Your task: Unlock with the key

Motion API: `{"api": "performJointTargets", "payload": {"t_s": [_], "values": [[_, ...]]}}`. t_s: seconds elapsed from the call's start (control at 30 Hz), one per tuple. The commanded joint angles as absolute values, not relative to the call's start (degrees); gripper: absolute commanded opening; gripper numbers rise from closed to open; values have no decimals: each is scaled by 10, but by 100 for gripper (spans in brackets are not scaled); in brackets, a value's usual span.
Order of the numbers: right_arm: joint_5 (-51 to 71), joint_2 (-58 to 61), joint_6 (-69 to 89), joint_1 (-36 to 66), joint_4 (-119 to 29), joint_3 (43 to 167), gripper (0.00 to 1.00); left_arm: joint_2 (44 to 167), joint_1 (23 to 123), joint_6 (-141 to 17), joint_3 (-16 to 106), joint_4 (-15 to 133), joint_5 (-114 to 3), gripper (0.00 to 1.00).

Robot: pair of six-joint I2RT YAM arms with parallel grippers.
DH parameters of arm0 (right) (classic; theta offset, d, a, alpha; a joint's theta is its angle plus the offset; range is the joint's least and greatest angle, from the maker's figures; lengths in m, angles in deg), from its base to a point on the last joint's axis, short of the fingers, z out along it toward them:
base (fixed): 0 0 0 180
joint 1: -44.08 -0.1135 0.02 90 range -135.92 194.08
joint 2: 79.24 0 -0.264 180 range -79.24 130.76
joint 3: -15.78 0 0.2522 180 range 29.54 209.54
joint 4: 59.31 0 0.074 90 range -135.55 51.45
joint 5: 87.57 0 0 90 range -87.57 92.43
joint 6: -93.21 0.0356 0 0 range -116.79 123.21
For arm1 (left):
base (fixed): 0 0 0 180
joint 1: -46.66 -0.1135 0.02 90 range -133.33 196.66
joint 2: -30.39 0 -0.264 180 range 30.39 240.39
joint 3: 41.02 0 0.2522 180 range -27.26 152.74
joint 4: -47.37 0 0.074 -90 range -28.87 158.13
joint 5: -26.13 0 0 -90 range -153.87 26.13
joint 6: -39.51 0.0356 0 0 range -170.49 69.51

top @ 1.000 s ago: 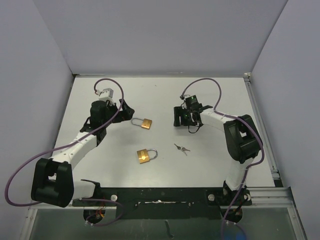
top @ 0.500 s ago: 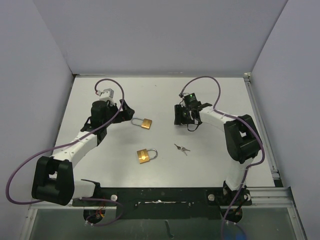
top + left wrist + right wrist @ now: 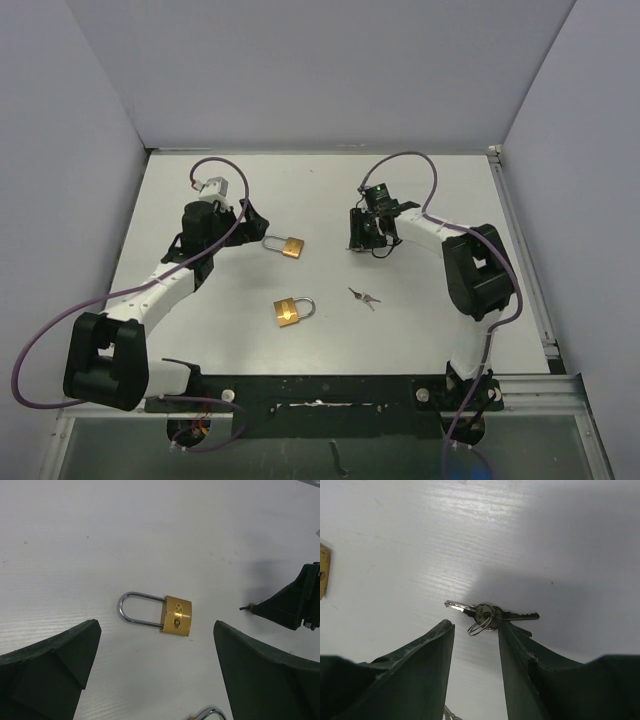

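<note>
Silver keys on a ring point(image 3: 490, 615) are lying on the white table point(image 3: 395, 530) at mid-frame, just past the right gripper point(image 3: 475, 626)'s narrowly parted, empty jaws. The left gripper point(image 3: 156, 630)'s jaws are standing wide, framing a brass padlock point(image 3: 177, 616).

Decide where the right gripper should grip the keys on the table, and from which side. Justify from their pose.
Grip the keys at the stacked heads in the middle, coming straight down. They lie flat on the table, blades splayed to opposite sides, so the heads look the thickest, most central hold; the thin blades would likely slip.
</note>
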State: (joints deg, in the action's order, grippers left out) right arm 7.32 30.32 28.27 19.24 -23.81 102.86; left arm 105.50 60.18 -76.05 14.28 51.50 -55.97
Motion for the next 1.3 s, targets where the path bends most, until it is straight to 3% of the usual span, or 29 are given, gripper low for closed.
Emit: {"api": "performJointTargets", "payload": {"t_s": [0.0,0.2,0.93,1.13,1.27], "values": [[64,303,292,188,-225,1052,42,1046,604,-750,164,490,-564,98],[62,308,293,188,-223,1053,40,1047,602,-748,163,490,-565,98],[38,315,285,190,-211,1052,6,1053,598,-749,162,486,-559,98],[28,312,275,193,-212,1051,4,1058,598,-750,163,483,-554,98],[22,313,269,194,-207,1054,17,1060,598,-751,164,482,-552,98]]}}
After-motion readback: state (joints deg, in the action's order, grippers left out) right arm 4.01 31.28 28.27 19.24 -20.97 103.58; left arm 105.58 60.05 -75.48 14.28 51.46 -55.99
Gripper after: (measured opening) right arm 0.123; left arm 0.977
